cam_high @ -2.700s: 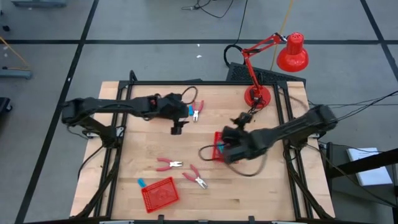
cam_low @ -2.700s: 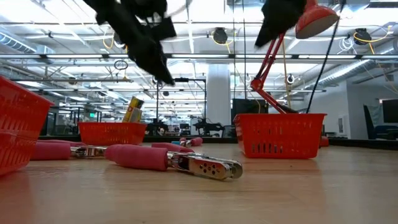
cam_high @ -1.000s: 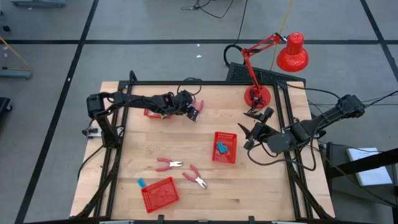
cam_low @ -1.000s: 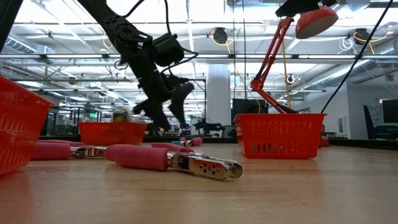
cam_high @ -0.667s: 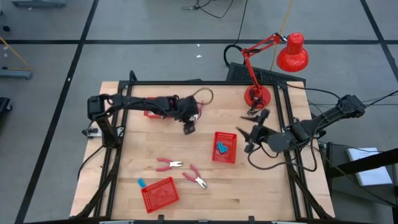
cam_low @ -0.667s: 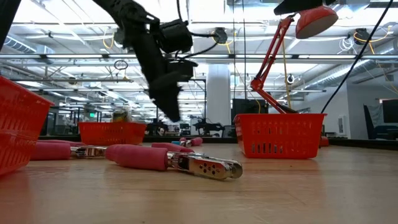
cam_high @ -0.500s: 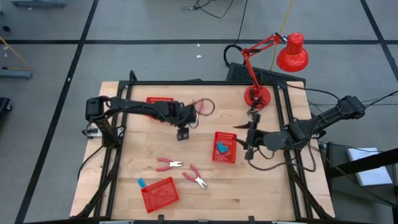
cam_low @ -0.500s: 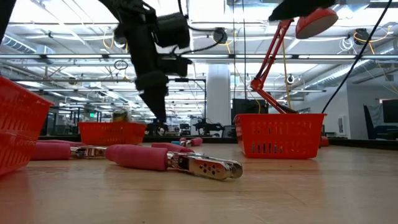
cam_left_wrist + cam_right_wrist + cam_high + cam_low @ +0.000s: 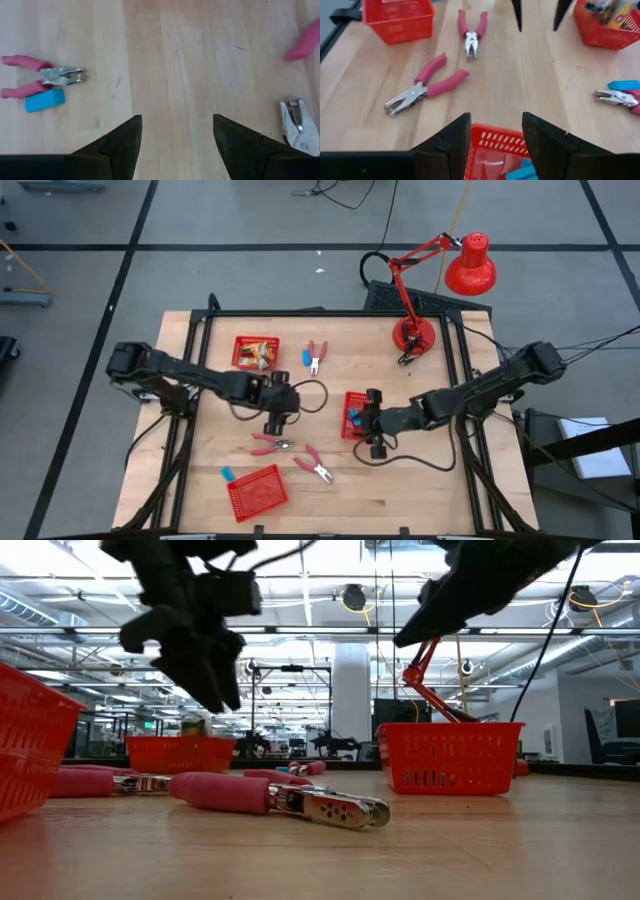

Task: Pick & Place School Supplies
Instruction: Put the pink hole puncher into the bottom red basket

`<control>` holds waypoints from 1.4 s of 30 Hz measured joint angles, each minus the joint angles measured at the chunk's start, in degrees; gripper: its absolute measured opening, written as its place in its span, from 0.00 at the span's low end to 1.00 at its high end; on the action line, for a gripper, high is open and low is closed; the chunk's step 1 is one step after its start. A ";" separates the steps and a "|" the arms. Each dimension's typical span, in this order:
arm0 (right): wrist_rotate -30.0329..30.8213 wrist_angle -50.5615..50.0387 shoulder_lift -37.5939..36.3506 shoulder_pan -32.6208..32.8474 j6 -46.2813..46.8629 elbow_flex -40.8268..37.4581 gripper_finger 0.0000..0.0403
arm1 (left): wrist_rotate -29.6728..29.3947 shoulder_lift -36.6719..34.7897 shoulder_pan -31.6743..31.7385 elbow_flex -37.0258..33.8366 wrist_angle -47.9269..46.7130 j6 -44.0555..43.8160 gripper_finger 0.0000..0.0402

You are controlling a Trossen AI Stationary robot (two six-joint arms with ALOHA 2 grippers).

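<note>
The left arm is reaching in from the counter's left edge toward its middle, its tool hanging above the wood with both fingers spread apart and nothing between them. The right arm is stretching in from the right side, its tool likewise parted and carrying nothing.

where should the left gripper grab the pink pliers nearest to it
Across both pink handles of the pink pliers, coming straight down from above. They lie flat on the table, handles close together, and the open left gripper is not yet over them.
</note>
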 joint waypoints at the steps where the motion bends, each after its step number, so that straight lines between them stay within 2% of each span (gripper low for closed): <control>1: 0.00 -0.15 0.44 -0.51 -0.12 0.64 0.42 | -0.82 -1.17 -0.60 -0.89 0.32 -0.23 0.62; 5: -0.15 -0.50 2.48 -3.49 -3.35 4.16 0.43 | -2.95 -6.77 -2.64 -4.82 3.28 -0.37 0.62; 13: -10.51 -1.33 11.14 -9.05 -9.24 12.58 0.44 | -1.39 -14.96 -3.95 -13.78 7.62 -5.72 0.62; 16: -9.42 -4.24 13.39 -9.53 -12.57 15.75 0.43 | 0.92 -14.93 -4.05 -16.47 7.70 -8.36 0.62; 21: -2.64 -11.31 15.17 -13.71 -18.50 20.07 0.43 | 4.00 -14.72 -4.32 -19.06 8.10 -9.63 0.62; 27: -5.99 -11.61 15.03 -17.45 -17.59 20.16 0.44 | 8.61 -14.73 -5.76 -19.45 7.19 -11.28 0.62; 42: -5.84 -13.54 14.61 -14.01 -15.90 20.18 0.43 | 12.61 -12.30 -9.20 -19.47 3.31 -16.70 0.62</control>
